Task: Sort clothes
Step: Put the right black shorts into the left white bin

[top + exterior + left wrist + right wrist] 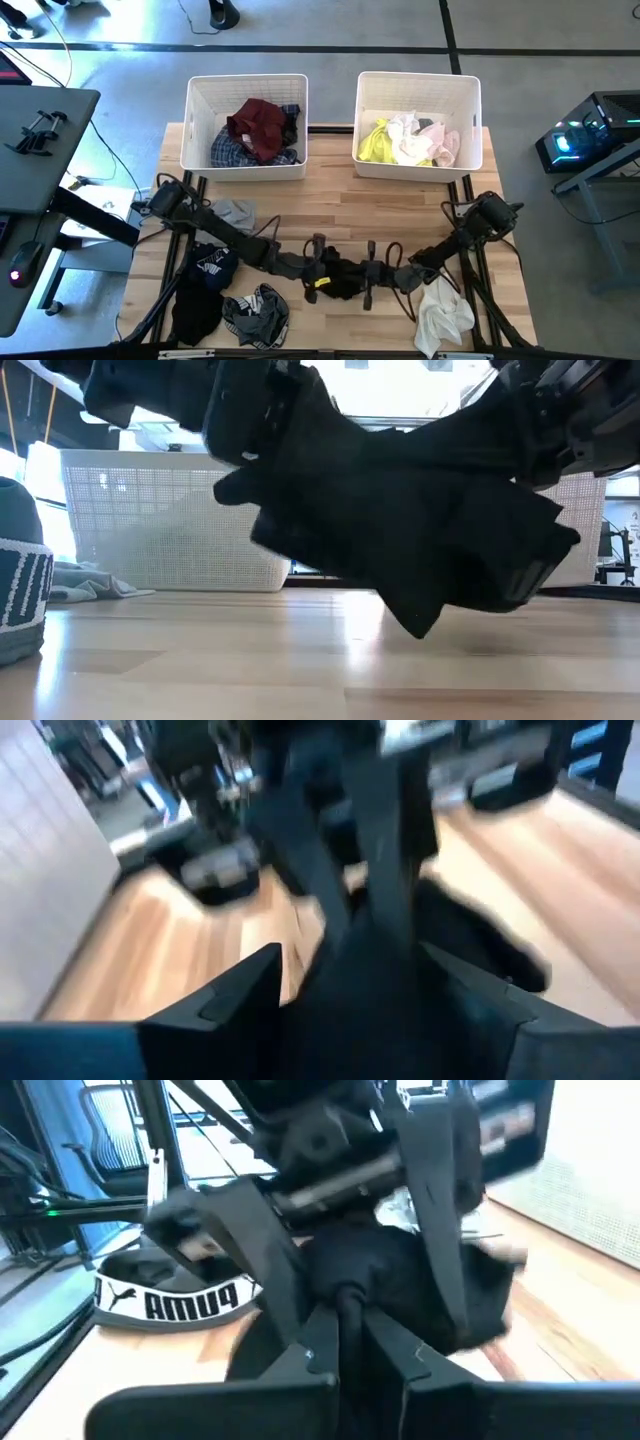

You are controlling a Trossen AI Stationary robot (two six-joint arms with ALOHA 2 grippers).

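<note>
Black garment [343, 278]: held above table's front centre, between both grippers.
Right gripper [345, 1312]: pinched onto it.
Left gripper [345, 965]: fingers spread around it.
Table [330, 200]: bare wood toward bins.

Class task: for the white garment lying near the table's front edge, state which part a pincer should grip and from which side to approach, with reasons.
Grip the raised crumpled fold at the middle of the white garment, coming straight down from above. It lies loosely bunched on the table, so its ridges offer something to pinch, while its flat edges hug the wood.
</note>
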